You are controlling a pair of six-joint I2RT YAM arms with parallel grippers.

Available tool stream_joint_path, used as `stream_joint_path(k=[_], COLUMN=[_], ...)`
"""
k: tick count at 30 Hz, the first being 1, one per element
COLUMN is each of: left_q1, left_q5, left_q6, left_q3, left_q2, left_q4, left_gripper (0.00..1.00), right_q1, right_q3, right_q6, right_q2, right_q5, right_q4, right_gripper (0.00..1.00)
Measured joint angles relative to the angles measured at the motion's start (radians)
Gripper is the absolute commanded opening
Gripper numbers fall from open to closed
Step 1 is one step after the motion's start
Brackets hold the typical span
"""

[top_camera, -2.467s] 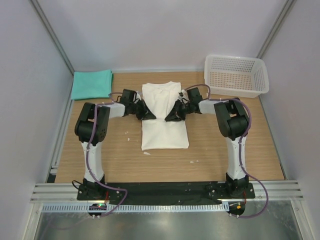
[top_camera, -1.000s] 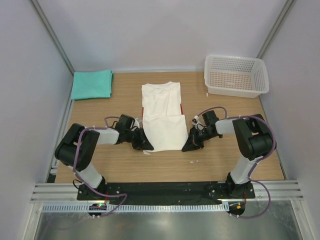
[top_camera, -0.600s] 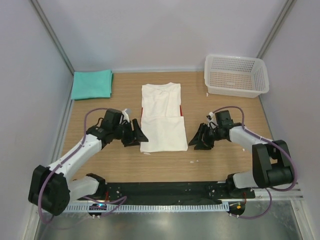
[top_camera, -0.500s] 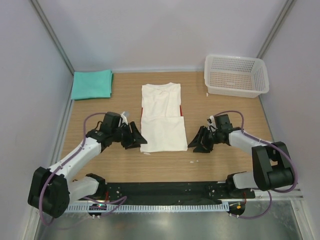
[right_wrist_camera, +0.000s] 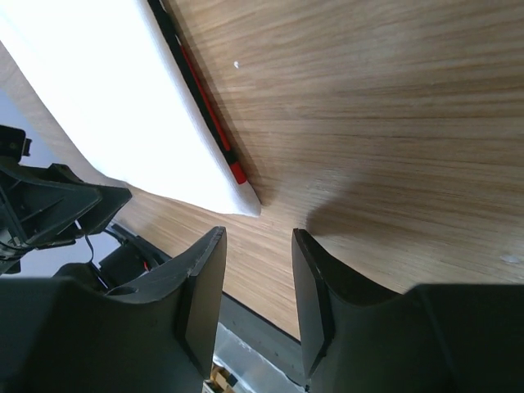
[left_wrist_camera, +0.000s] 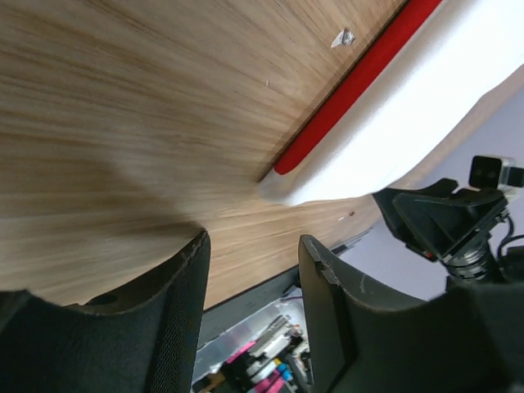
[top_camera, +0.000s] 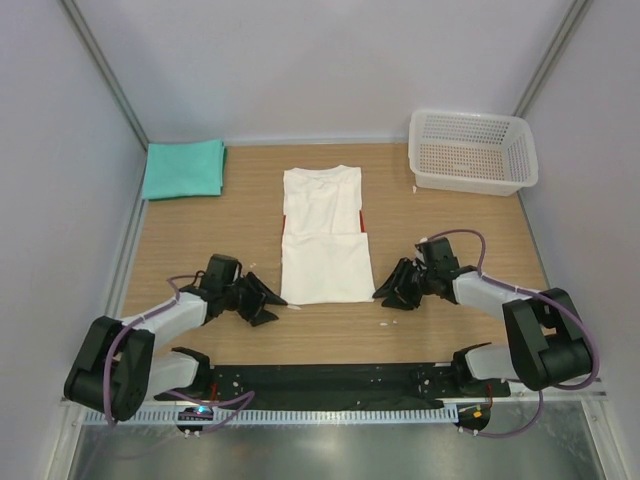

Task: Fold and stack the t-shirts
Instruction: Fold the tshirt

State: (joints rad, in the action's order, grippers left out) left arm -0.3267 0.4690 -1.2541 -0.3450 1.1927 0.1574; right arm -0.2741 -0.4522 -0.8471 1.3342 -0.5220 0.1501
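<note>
The white t-shirt [top_camera: 322, 235] lies folded flat in the middle of the table, a red strip showing at its right edge. The teal-green t-shirt [top_camera: 183, 168] lies folded at the back left corner. My left gripper [top_camera: 262, 300] rests low just left of the white shirt's near left corner, open and empty. Just off the near right corner sits my right gripper [top_camera: 392, 290], also open and empty. In the left wrist view the white shirt [left_wrist_camera: 409, 106] shows its red edge beyond the left gripper [left_wrist_camera: 250, 246]. The right wrist view has the shirt corner [right_wrist_camera: 106, 98] ahead of the right gripper [right_wrist_camera: 258, 241].
A white mesh basket [top_camera: 470, 150] stands at the back right corner. Small white flecks lie on the wood near the shirt's near edge. Grey walls close in the table on the left, right and back.
Both grippers brought the cloth's near edge to the shirt's middle, let go and opened. They then drew back outward and toward the near edge. The shirt now lies with a fold line across its middle.
</note>
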Motion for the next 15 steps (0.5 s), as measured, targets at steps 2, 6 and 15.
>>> stream_joint_path(k=[2,6,15], left_q1=[0.0,0.0,0.0], left_q5=[-0.007,-0.023,-0.049], left_q6=[-0.05,-0.139,-0.286], left_q3=[0.011,0.034,0.085], left_q2=[0.019,0.027,0.039], left_q4=[-0.042,-0.12,-0.232], left_gripper=[0.51,0.52,0.4], right_q1=[-0.002,-0.021,-0.077], right_q3=[0.0,0.005,0.033], right_q6=[-0.003,-0.01,-0.061], right_q2=[-0.01,-0.027,-0.083], right_q5=[0.01,0.032,0.102], right_q4=[-0.006,-0.012,-0.019], right_gripper=[0.44,0.47,0.58])
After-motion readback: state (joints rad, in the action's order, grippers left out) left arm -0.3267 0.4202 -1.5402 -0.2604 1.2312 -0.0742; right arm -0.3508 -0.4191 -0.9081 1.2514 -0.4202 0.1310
